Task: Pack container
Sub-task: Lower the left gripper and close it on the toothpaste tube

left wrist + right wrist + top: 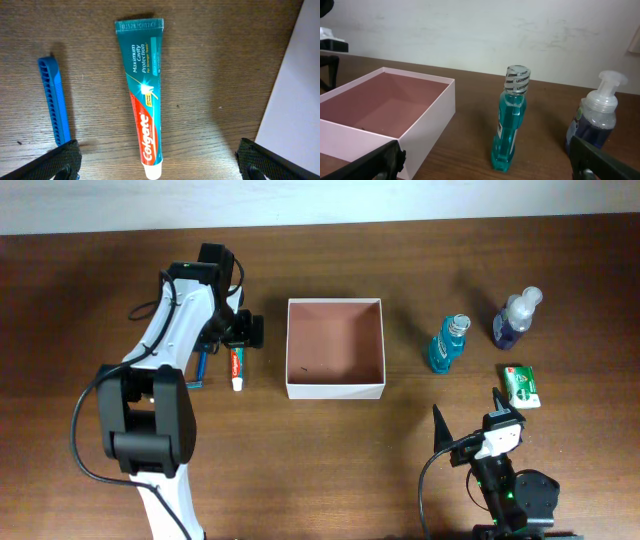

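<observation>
The surface (320, 470) carries the container (336, 390) at its centre. The left tool (240, 332), wide open and holding nothing, is above the toothpaste (237, 368), beside the container's left wall. The right tool (468, 415), equally open and empty, is well apart from the container, towards its front right.

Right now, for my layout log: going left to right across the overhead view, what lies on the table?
Slim blue plastic razor, red-and-teal toothpaste tube, square white-walled container, teal mouthwash bottle.

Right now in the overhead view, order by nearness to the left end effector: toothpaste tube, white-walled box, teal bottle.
1. Red-and-teal toothpaste tube, right by the left end effector.
2. White-walled square container, mid-table.
3. Teal mouthwash bottle, far right.
</observation>
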Motion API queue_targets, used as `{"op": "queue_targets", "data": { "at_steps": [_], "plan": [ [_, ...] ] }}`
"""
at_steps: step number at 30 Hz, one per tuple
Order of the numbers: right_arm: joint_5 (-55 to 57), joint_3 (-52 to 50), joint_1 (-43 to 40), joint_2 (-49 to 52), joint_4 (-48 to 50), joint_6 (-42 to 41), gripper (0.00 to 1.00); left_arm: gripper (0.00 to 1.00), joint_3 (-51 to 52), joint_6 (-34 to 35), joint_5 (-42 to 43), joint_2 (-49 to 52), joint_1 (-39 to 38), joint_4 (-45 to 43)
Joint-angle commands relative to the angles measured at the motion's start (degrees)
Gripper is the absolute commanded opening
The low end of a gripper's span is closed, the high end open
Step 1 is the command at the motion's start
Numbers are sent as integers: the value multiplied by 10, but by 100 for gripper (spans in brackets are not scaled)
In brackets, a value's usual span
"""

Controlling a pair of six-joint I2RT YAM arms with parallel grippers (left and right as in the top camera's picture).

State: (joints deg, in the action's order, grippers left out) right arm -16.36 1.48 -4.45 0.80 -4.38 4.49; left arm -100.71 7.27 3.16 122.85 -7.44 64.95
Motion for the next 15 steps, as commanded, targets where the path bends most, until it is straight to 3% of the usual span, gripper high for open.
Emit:
{"op": "queue_targets", "data": {
  "at_steps": [1,15],
  "plan": [
    [5,-6,2,-4,1,-2,98,99,6,-7,-5,33,1,7],
    [5,-6,2,-4,1,-2,98,99,6,-5,-17,52,-7,0]
  ]
}}
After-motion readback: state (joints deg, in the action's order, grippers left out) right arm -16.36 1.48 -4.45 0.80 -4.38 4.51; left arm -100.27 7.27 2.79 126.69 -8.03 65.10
